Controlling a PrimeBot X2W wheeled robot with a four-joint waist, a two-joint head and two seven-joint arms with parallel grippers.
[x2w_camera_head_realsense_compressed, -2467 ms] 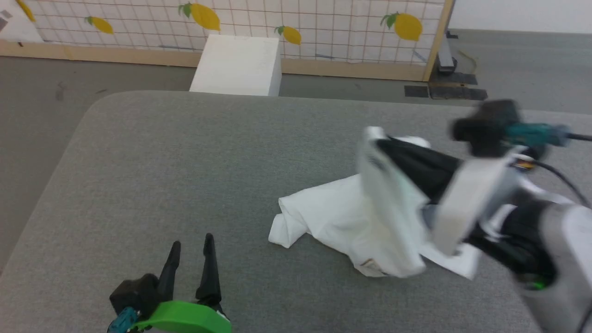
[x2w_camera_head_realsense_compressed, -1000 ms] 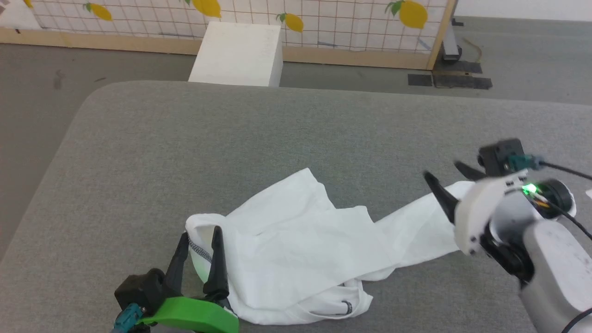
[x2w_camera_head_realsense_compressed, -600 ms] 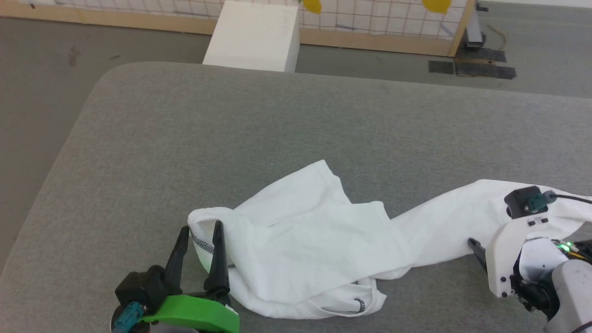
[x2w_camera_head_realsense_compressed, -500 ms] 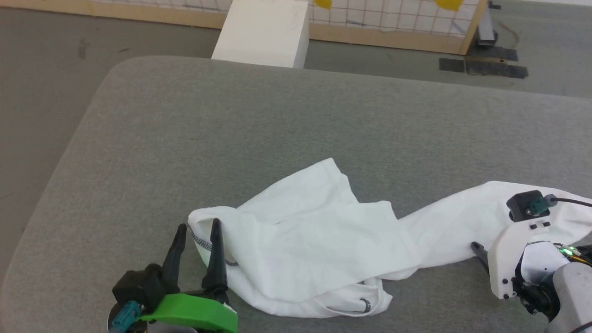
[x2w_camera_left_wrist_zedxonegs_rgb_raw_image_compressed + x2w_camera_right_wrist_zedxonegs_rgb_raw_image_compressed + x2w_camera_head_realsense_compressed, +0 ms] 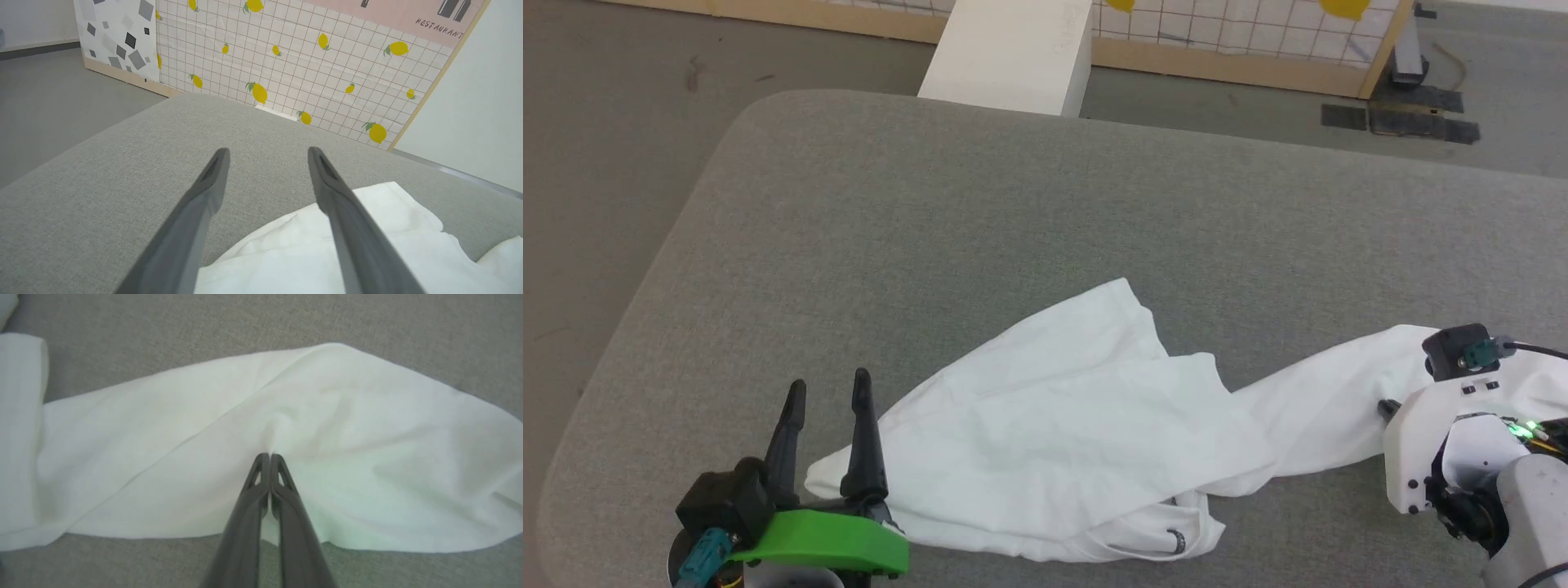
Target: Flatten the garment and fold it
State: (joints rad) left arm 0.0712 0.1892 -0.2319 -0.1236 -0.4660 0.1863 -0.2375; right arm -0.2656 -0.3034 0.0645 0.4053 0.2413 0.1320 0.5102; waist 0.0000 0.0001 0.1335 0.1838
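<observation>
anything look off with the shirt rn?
Nothing is damaged or spilled. The shirt is far from flat: its body lies bunched and creased beside the open left gripper. A narrow twisted stretch of it runs to the right gripper, which is shut on a pinch of fabric.

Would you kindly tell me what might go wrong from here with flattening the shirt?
1. The right gripper is shut on just a small tuck of the thin shirt; a pull may slip it free or lift one layer only.
2. The left gripper is open by the shirt's corner, gripping nothing, so a pull from the right would probably drag the whole shirt across the table instead of spreading it.
</observation>
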